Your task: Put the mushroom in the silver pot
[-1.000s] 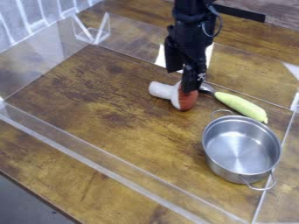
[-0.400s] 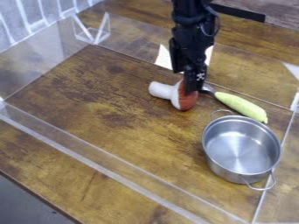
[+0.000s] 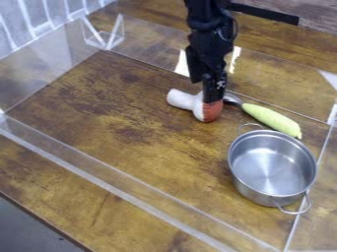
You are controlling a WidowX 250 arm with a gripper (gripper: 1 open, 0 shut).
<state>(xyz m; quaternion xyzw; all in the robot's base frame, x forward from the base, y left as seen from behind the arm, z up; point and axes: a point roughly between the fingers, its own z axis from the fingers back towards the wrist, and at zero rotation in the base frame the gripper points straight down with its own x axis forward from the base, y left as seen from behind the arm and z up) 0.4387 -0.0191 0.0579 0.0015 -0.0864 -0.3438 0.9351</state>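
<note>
Mushroom [image 3: 208, 110] lies between the claw's fingers [image 3: 212, 93].

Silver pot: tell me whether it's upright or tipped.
Upright: the silver pot stands with its open rim facing up, its inside bottom visible.

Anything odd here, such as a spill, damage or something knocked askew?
Nothing looks spilled or damaged. The mushroom lies on its side on the wooden table, cap toward the pot, which seems ordinary for a toy. The silver pot sits upright.
</note>
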